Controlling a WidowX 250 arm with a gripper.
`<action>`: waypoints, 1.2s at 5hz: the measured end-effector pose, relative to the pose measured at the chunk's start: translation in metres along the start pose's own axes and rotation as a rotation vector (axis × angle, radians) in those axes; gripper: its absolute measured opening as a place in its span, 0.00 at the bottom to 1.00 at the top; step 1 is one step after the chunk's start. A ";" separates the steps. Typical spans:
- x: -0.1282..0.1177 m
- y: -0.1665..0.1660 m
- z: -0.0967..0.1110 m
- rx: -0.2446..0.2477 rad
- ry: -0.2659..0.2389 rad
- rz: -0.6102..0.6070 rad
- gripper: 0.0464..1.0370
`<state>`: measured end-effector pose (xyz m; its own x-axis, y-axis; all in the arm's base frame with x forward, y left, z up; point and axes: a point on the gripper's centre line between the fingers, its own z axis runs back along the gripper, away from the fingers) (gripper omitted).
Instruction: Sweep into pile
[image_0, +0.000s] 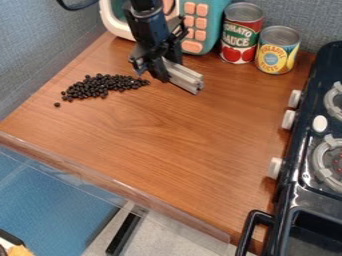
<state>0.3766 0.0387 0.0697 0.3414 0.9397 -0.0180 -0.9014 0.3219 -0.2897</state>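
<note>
The black hand (171, 70) hangs down over the upper part of the wooden tabletop (160, 135), in front of the toy microwave (195, 22). It is closed on a light grey bar (185, 77), whose free end points toward the lower right of the view. Whether the bar touches the wood or sits just above it, I cannot tell.

The black beans (97, 86) lie on the tabletop to the left of the hand. They form a long, uneven patch, thicker toward the left and middle and thinning to a narrow tail at the right, which ends just beside the hand. One loose bean (57, 104) lies apart from the rest, near the patch's lower left end. The bar is on the other side of the hand from the beans, apart from them.

The microwave, white and teal with orange buttons, stands at the back of the tabletop. To its right are two upright cans close together: a red can (241, 37) and, just in front and to the right, a yellow and blue can (276, 52). Along the right side is a black toy stove (308, 185) with white knobs (288, 120) facing the tabletop, grey burner rings (321, 159) and a black handle (248, 231) at its near end.
</note>
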 end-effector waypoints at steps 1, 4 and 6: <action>0.012 -0.006 -0.013 0.028 0.009 -0.106 0.35; 0.032 -0.008 -0.055 0.085 0.009 -0.313 0.35; 0.040 -0.023 -0.061 0.060 0.001 -0.271 0.34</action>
<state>0.4274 0.0615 0.0169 0.5725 0.8183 0.0512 -0.7912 0.5677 -0.2273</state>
